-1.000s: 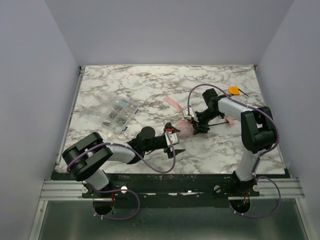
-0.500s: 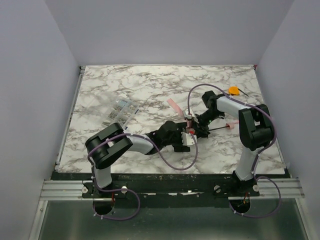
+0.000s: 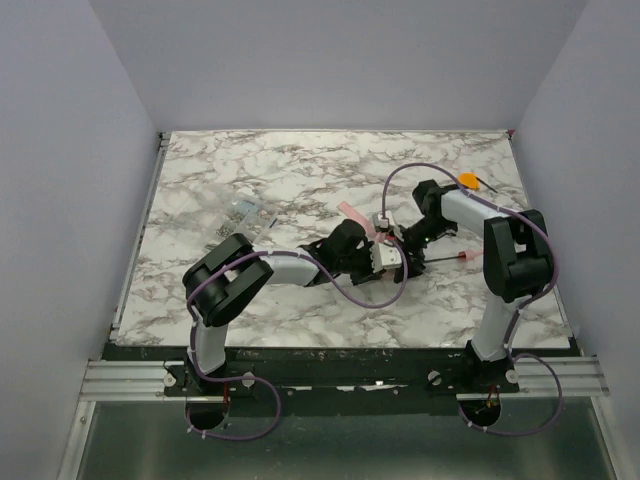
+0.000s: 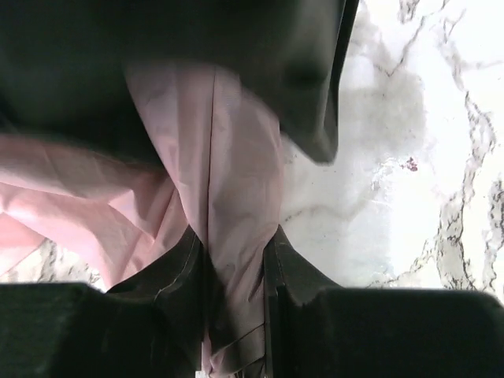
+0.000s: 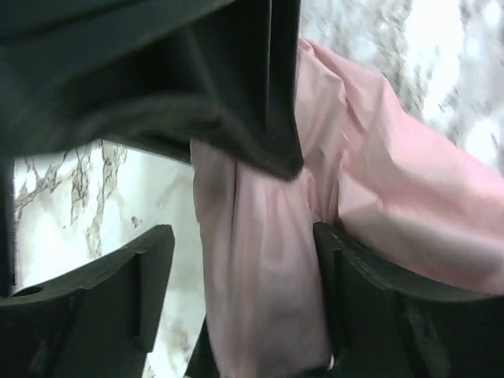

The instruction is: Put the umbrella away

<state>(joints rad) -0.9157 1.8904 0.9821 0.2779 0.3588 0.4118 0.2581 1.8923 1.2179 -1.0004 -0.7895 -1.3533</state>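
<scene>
Near the middle of the table point(image 3: 260, 170), a bit to the right, lies the umbrella point(image 4: 236, 173), and both arms meet over it; the left pincer point(image 4: 234, 252) is clamped on a fold of its pink cloth point(image 4: 94, 197); the right pincer point(image 5: 240, 236) has its fingers point(image 5: 150, 276) apart, with cloth between them that touches one finger only; I think the step is to gather the loose cloth around the thin shaft point(image 3: 440, 262); to do it well, the left pincer should hold tight and not tug hard, because the cloth is thin and could slip or tear; the right pincer should move clear slowly so it does not drag the fold away; from above, the arms hide most of the cloth, and only the strap point(image 3: 350, 212) and the small handle point(image 3: 470, 258) peek out; up close, a dark blurry shape point(image 4: 157, 63) fills the top of both wrist views, and I cannot tell how much cloth is loose.
</scene>
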